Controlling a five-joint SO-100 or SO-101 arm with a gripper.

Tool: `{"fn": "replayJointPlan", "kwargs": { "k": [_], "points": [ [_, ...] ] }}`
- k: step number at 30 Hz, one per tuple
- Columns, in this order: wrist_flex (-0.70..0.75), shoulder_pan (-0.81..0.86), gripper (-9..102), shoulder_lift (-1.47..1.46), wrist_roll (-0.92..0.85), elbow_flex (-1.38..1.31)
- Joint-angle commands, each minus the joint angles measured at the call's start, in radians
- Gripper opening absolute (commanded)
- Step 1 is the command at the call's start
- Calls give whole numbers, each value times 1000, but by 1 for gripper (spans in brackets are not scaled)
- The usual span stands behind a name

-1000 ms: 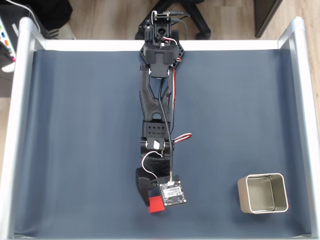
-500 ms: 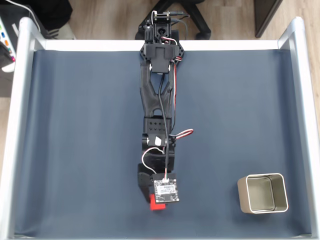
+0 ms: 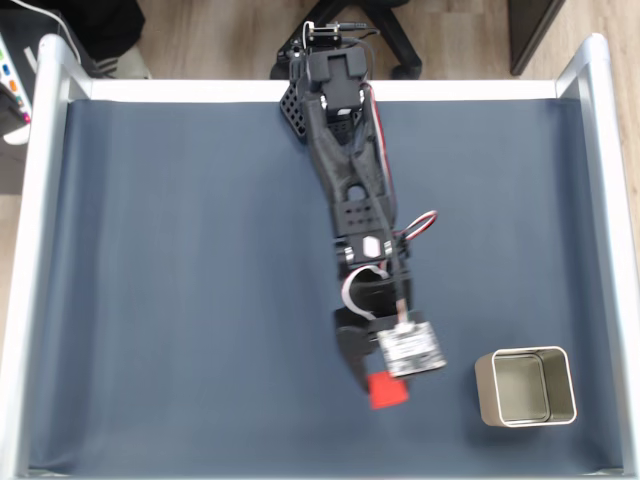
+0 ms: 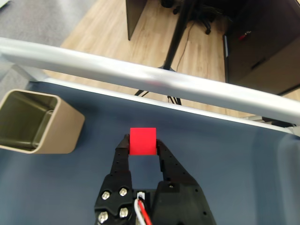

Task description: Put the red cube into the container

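Observation:
The red cube sits between the two black fingers of my gripper, which is shut on it and holds it above the dark blue mat. In the wrist view the cube's faces are fully clear of the surface. The container, a square tin with rounded corners and a pale rim, stands open and upright to the right of the cube in the fixed view and at the left edge in the wrist view. A gap of mat separates cube and tin.
The black arm reaches down from its base at the table's top edge. Silver rails frame the blue mat. A wooden floor and chair legs lie beyond the rail.
The arm has swung to the right in the fixed view, carrying the red cube from the lower middle toward the tin. The cube is held throughout.

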Motion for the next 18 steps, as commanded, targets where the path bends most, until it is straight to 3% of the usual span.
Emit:
{"fn": "replayJointPlan", "kwargs": {
  "k": [1, 10, 18],
  "points": [
    [26, -60, 0, 78, 9, -92],
    [167, -227, 0, -49, 61, -408],
    [175, -305, 0, -209, 48, -574]
  ]
}}
